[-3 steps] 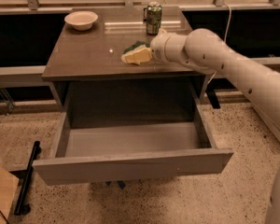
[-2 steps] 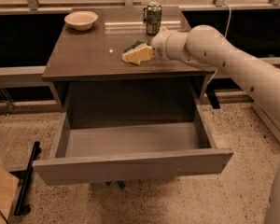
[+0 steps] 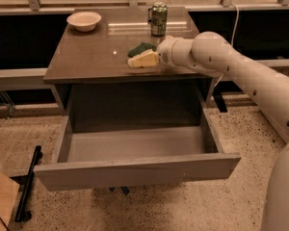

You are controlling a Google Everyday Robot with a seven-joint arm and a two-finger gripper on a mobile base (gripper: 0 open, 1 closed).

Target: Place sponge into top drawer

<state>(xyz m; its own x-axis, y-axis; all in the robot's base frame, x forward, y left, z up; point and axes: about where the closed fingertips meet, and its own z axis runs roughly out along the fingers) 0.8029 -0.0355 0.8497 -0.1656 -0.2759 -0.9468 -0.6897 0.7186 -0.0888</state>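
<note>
Gripper (image 3: 137, 60) sits low on the desk (image 3: 86, 54), a little right of centre and nearer the front edge, just beside the sponge (image 3: 140, 48) — it is open, not grasping the sponge. Can (image 3: 158, 18) stands close behind, toward the back edge; bowl (image 3: 84, 20) at the back-left corner. Drawer (image 3: 135, 170) hangs open below the front edge. Risk: a loose hold could drop the sponge short — or a backward swing could tip the can.

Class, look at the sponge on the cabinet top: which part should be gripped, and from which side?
I would grip the sponge across its width, coming from above: it lies flat and low on the cabinet top, leaving little side face. The gripper sits just to the right of it.
</note>
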